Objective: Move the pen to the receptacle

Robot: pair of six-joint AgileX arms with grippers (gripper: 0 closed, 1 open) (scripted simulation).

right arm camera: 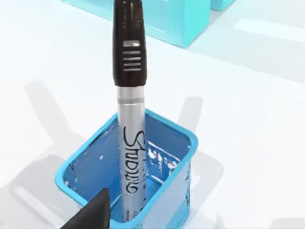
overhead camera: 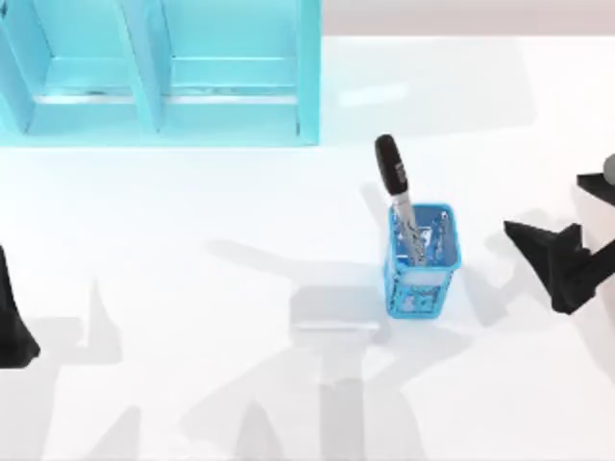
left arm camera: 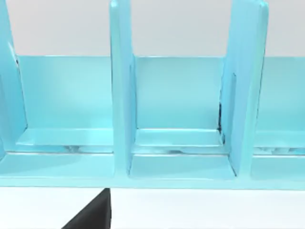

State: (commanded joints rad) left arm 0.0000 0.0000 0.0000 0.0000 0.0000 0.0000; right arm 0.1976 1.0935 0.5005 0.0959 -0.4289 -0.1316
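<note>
marker stands cap-up in blue mesh cup, leaning on its rim, so placement looks done | right claw off to the cup's right, clear, nothing held, open/closed: can't tell | left arm parked far left of cup

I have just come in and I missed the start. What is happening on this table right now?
Nothing is being held. The slim marker with black cap and silver-grey barrel stands tilted inside the blue mesh cup, cap up, on the white table. The right claw sits to the cup's right, apart from it. The left arm is parked at the table's left edge, facing the light-blue divided rack.
</note>
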